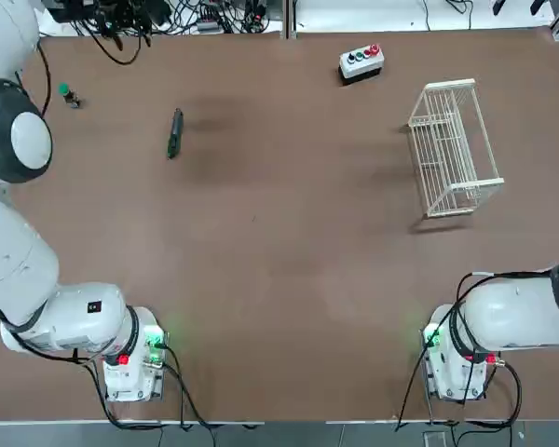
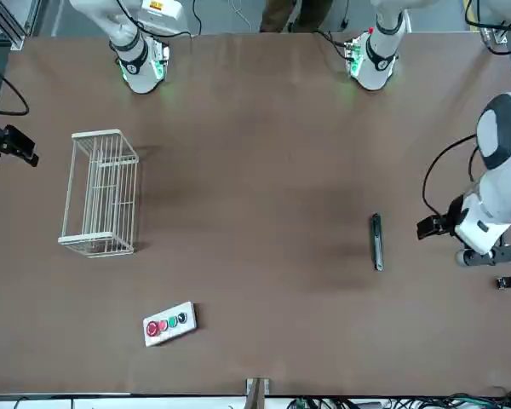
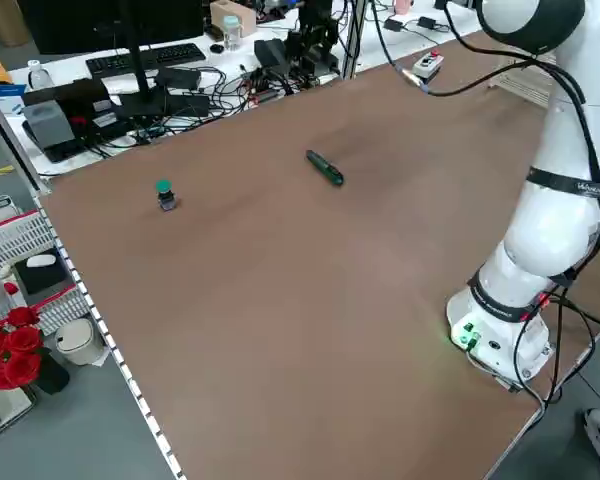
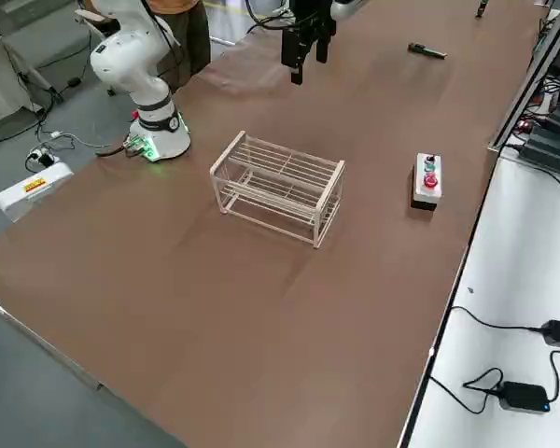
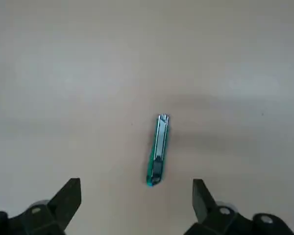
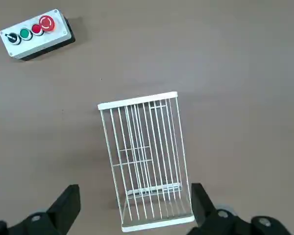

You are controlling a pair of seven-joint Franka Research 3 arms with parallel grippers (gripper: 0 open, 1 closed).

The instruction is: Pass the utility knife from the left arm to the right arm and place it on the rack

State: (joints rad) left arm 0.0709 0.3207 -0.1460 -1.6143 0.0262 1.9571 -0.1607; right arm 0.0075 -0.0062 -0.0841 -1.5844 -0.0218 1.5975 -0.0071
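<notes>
The utility knife lies flat on the brown table, far left of middle, a slim dark green stick. In the left wrist view the utility knife rests on the table well below my left gripper, which is open with nothing between its fingers. The white wire rack stands at the far right. My right gripper hangs open high above the rack, holding nothing. From the right side the right gripper shows beyond the rack.
A grey button box with coloured buttons sits at the far edge, between knife and rack. A tiny green-topped object stands left of the knife. Cables and desk clutter lie beyond the far edge. The arm bases are at the near edge.
</notes>
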